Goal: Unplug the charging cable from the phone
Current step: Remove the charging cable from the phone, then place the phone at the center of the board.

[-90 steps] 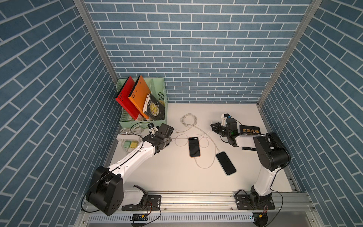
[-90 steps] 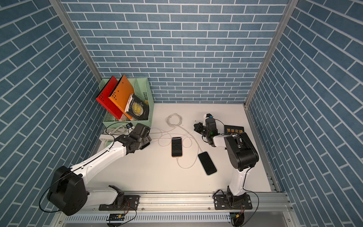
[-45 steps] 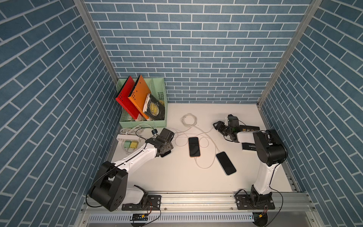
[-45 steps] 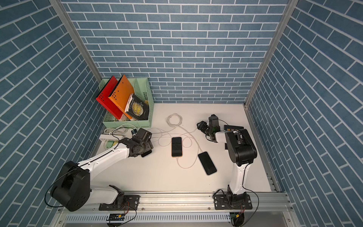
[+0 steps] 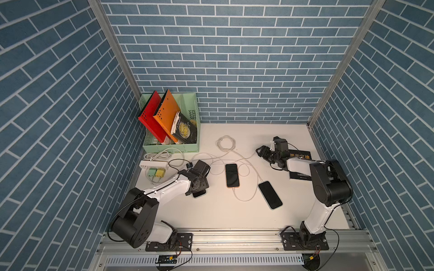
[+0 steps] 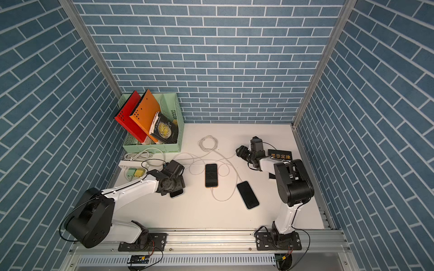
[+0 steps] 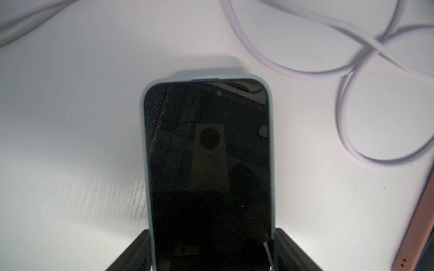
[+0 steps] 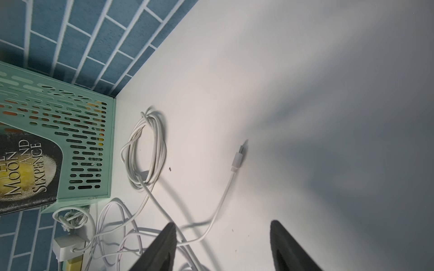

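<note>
A phone [image 7: 206, 164] in a grey-blue case lies screen up, dark, between the fingers of my left gripper [image 7: 212, 237]. The fingers press on its two long edges. In both top views only one end of this phone [image 5: 199, 194] [image 6: 176, 193] shows under the left gripper [image 5: 198, 187]. The white charging cable's plug [image 8: 238, 159] lies free on the table, apart from that phone. My right gripper [image 8: 222, 224] stands open just behind the plug with nothing in it. It sits at the back right [image 5: 261, 150] [image 6: 242, 150].
An orange-cased phone [image 5: 232, 174] and a teal-cased phone [image 5: 270, 194] lie mid-table, each with a white cable. A coiled cable [image 5: 226, 143] lies behind them. A green basket [image 5: 185, 146] of books and a power strip [image 5: 153, 164] stand at the back left. A black book [image 5: 300, 154] lies under the right arm.
My right gripper has opened and let go of the cable plug, which now lies on the table. The left arm has drawn the phone toward the front.
</note>
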